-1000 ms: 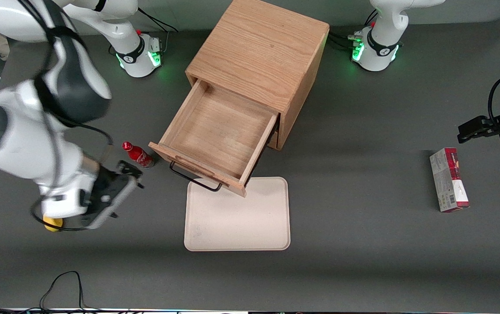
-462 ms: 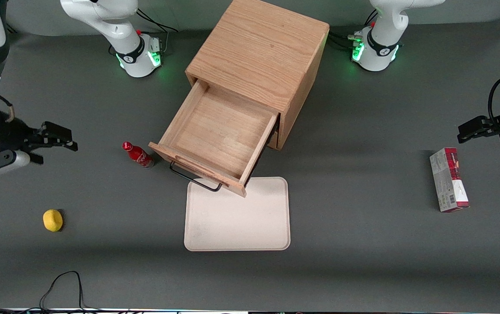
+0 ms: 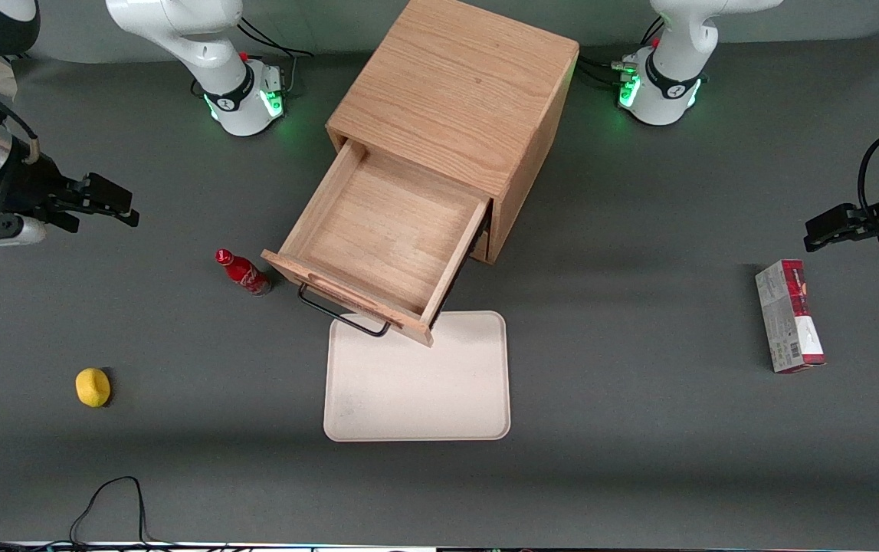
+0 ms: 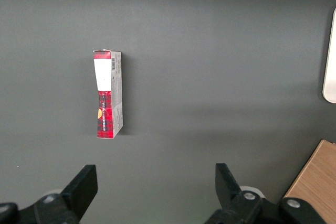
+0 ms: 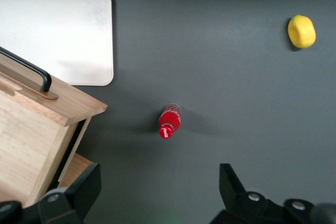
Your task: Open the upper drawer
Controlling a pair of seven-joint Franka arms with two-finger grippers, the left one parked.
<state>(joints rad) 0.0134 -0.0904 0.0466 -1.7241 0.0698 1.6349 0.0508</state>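
both views show upper drawer (image 3: 385, 249) out; claw (image 3: 113, 207) spread wide, holding nothing.

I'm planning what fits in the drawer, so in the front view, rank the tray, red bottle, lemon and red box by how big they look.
Gripper hangs apart from all four.
1. Tray
2. Red box
3. Red bottle
4. Lemon, close to the bottle
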